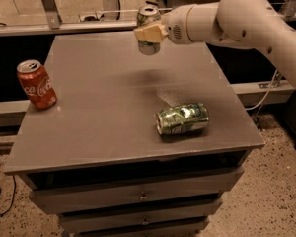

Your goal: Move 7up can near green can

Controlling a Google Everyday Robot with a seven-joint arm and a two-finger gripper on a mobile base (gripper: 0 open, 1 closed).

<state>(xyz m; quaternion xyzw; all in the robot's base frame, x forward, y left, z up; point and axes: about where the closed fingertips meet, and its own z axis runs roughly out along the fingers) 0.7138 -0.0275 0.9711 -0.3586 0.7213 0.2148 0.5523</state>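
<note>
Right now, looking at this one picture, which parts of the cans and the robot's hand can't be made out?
Slim silvery-white 7up can, camera view: its middle is covered by the beige gripper shut on it.
Gripper's far finger: hidden behind that can.
Wrinkly shiny green can lying on the grey table: its underside is hidden against the tabletop.
White arm: cut off by the right edge.

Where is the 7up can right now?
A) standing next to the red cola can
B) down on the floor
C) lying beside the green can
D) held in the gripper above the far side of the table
D: the gripper is closed on the 7up can and holds it clear of the table, while the green can lies on its side well apart, near the front edge.
</note>
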